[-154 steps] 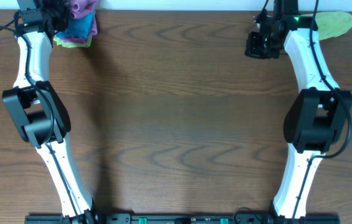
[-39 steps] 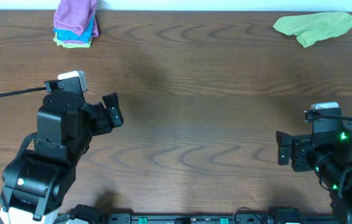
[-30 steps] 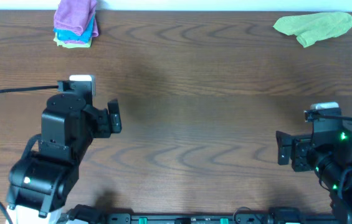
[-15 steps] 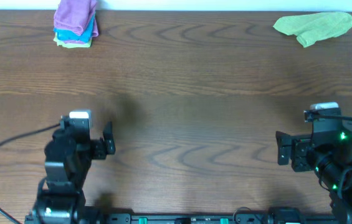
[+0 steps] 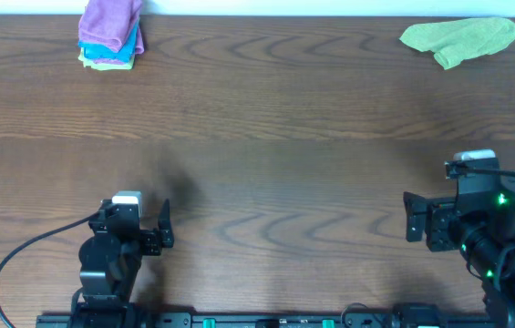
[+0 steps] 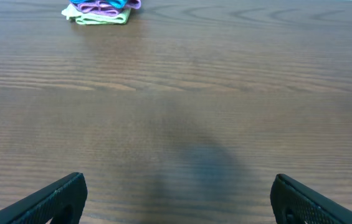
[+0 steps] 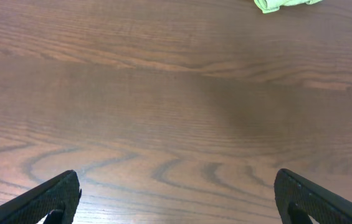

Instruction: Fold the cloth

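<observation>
Four cloths logged in one pile at far-left back edge of table (image 5: 275, 137): purple cloth (image 5: 109, 18) on top, bunched rather than flat; blue cloth (image 5: 122, 44) under it; second purple cloth under that; lime-green cloth (image 5: 100, 62) at bottom, only an edge showing.

Next, low at near edge: black cable (image 5: 20, 264) looping toward left arm. Left gripper (image 5: 164, 225) just right of that, jaws spread wide, gripping nothing, well apart from pile. From left wrist camera: same pile small at upper left, open wood between fingertips and it.

Centre: bare wood grain with a soft shadow.

Right gripper (image 5: 411, 216) low at right, facing centre, jaws likewise wide apart and gripping nothing.

Far right, back edge: second lime-green cloth (image 5: 462, 38), loose and crumpled, lying alone, well apart from purple cloth. From right wrist camera: only a corner of it at top edge, rest cut off by frame.
</observation>
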Controlling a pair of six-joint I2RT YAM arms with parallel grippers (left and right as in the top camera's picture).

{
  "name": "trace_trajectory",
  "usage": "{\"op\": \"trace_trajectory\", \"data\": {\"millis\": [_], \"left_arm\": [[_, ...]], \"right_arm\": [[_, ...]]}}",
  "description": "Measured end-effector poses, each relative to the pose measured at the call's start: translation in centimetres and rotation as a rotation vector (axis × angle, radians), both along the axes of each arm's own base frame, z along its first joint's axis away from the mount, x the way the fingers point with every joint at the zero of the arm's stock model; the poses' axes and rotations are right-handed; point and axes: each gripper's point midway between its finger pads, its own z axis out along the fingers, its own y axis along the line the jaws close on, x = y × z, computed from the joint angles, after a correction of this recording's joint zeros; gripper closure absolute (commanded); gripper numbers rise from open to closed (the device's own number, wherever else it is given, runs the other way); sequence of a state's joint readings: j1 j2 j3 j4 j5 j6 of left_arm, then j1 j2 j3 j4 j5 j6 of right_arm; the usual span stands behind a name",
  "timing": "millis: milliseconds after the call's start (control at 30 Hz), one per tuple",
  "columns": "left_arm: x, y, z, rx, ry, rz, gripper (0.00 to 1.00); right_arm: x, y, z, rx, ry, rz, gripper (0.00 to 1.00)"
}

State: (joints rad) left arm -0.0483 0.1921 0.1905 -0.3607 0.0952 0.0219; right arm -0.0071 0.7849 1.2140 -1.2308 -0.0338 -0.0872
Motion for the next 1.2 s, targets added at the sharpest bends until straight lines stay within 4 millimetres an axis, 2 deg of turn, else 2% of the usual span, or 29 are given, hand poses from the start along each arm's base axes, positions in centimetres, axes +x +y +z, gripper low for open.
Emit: {"op": "trace_trajectory", "data": {"millis": [200,633,1200], "left_arm": [[-0.2,0.0,-1.1,-0.015,-0.019,0.003,0.05],[-0.2,0.0,1.0,-0.035,-0.122,0.009,0.05],[-0.2,0.0,1.0,-0.048,-0.123,0.015,0.05]], "right_arm": [[0.0,0.0,0.0,0.0,0.0,0.0,0.01],[0.0,0.0,0.0,0.0,0.0,0.0,0.01],[0.0,0.0,0.0,0.0,0.0,0.0,0.01]]}}
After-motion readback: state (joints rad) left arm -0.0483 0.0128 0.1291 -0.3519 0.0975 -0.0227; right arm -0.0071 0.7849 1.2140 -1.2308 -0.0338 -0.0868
